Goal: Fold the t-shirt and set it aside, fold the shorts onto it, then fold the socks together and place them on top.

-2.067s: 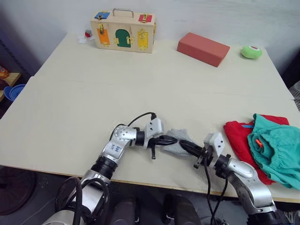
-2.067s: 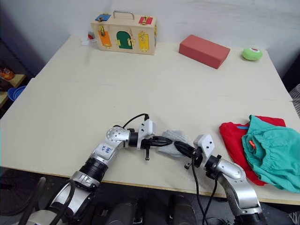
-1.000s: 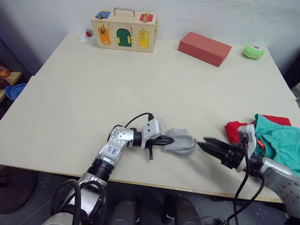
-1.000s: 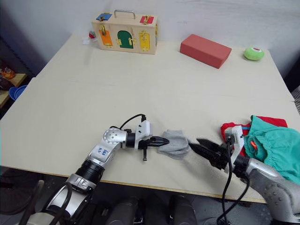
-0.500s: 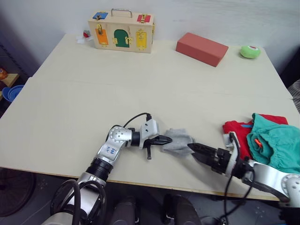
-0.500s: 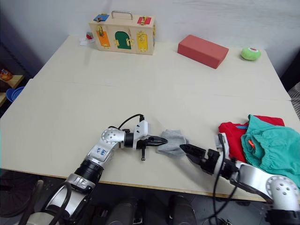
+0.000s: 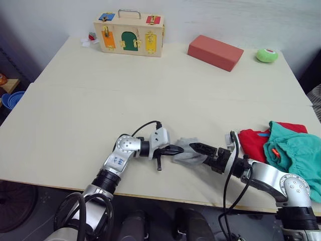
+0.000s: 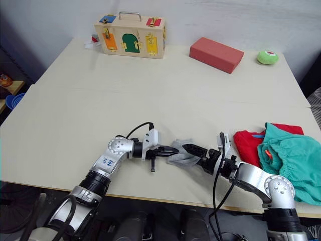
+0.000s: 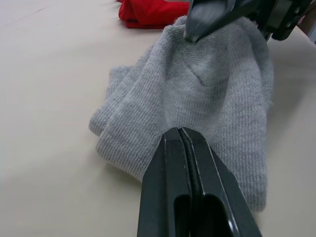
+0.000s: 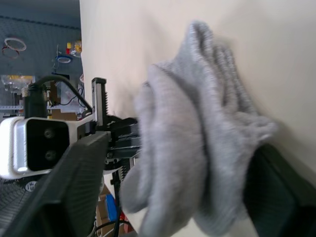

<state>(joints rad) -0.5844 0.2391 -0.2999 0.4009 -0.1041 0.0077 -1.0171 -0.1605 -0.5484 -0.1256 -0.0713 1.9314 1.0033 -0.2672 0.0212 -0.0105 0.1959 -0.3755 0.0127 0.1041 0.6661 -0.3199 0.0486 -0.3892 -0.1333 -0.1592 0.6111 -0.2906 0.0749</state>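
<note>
Nearest the table's front edge, grey socks bunched in a soft heap, caught between two grippers that meet over them. On the left side of the heap, left gripper pressed fully together, its two black fingers flat against each other with the tips at the sock's near edge; cannot tell whether any cloth is pinched between them. On the opposite side, right gripper spread wide, one finger on either side of the sock bundle, the grey cloth filling the gap between them, tips reaching toward the left gripper's tips. Just beyond the right gripper's wrist, further to the robot's right, red t-shirt lying folded on the table, with teal shorts heaped on top of it, an orange drawstring showing at the waistband; both well clear of the fingers. Far past the fingertips, along the table's back edge: wooden latch box with coloured doors and a metal handle, red-brown brick block, small green ball.
</note>
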